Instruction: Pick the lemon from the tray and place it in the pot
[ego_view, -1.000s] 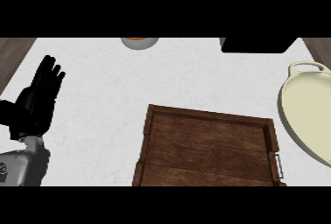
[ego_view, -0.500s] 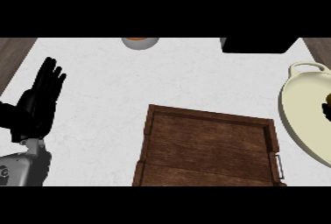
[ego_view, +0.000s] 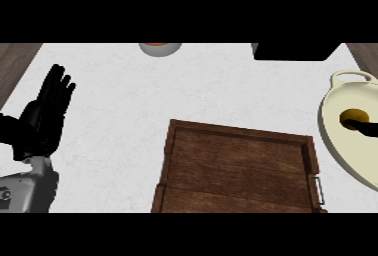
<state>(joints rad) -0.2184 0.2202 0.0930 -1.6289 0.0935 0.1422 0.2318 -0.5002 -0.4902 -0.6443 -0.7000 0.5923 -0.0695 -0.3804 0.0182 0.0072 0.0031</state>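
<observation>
I am resting my left hand at the left of the counter, fingers straight and pointing toward the far edge, holding nothing, with my grey forearm coming in from the near left corner. The hand is lying over the white counter top, well apart from the tray.

The wooden tray is sitting near the middle of the counter, toward the near edge, its dark rim framing a bare plank floor. A small metal handle is showing on its right side.

The lemon is sitting inside the cream pot at the right edge of the scene. The pot is lying just right of the tray, its far handle loop showing at its top end.

Of my right hand only dark fingertips are showing at the right edge, inside the pot and touching the lemon's near right side. Little of it is in view, but that hand is holding the fruit and setting it down.

At the far edge a bowl with an orange inside is standing, and a black object is lying to the far right.
</observation>
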